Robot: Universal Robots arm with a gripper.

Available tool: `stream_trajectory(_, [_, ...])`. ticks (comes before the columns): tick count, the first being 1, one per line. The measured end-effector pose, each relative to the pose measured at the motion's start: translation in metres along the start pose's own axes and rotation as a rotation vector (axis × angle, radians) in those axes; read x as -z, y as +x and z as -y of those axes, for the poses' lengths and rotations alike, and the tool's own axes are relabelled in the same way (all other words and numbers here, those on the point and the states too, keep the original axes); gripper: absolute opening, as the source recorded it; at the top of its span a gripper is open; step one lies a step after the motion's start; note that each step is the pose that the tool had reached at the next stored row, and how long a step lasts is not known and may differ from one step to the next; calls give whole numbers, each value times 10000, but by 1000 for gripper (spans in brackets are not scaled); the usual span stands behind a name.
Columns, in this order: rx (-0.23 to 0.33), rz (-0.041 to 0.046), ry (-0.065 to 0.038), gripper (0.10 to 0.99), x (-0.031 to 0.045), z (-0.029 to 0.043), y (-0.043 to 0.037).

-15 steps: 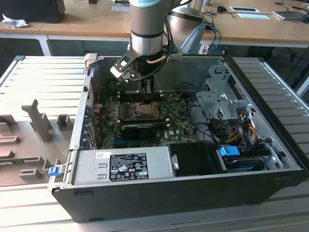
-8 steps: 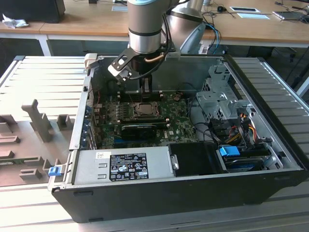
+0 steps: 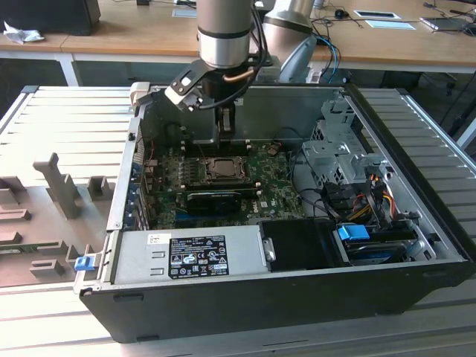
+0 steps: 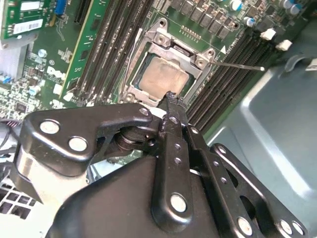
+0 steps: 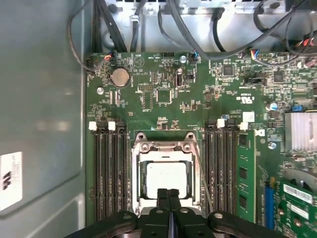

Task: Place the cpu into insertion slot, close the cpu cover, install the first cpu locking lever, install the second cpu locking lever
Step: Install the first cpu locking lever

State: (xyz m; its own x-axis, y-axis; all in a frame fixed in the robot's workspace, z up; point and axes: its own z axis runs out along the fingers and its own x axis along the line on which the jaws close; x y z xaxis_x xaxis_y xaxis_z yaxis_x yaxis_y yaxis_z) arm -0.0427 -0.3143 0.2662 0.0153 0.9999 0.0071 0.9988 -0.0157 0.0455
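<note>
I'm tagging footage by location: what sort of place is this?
Probably a robotics lab or workshop: an open PC case sits on a ribbed metal table, a robot arm reaches into it, and wooden desks stand behind.

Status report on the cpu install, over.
Gripper shut, empty, tips at the cpu cover's edge. Cpu seated in insertion slot, cover down over it. One thin lever rod juts out beside the socket, apparently unlatched.

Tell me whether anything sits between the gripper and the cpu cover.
Nothing visible does. In the first wrist view the shut gripper has its tips right at the edge of the cpu cover, which lies flat over the cpu.
</note>
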Motion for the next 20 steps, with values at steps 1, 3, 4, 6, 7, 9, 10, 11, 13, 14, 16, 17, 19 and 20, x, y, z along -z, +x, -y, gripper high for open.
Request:
stream_trajectory(1, [0,-1,0,106,35,-2,0])
stream_trajectory(3, [38,-3,-1,106,56,-3,1])
stream_trajectory(4, [207,-11,0,106,56,-3,1])
stream_trajectory(6, [718,-33,5,106,56,-3,1])
stream_trajectory(7, [903,-42,6,106,55,-3,1])
stream_trajectory(9, [1633,-74,12,106,55,-3,0])
stream_trajectory(10, [2085,-95,15,106,54,-2,0])
stream_trajectory(11, [2352,-107,16,106,54,-2,1])
stream_trajectory(13, [2990,-135,27,106,52,-2,0])
stream_trajectory(14, [3311,-150,31,106,50,-2,1])
stream_trajectory(16, [3715,-165,34,106,50,-2,0])
stream_trajectory(17, [3927,-172,37,106,49,-2,0])
stream_trajectory(19, [4406,-180,42,106,49,-2,0])
stream_trajectory(20, [4718,-186,46,106,49,-2,0])
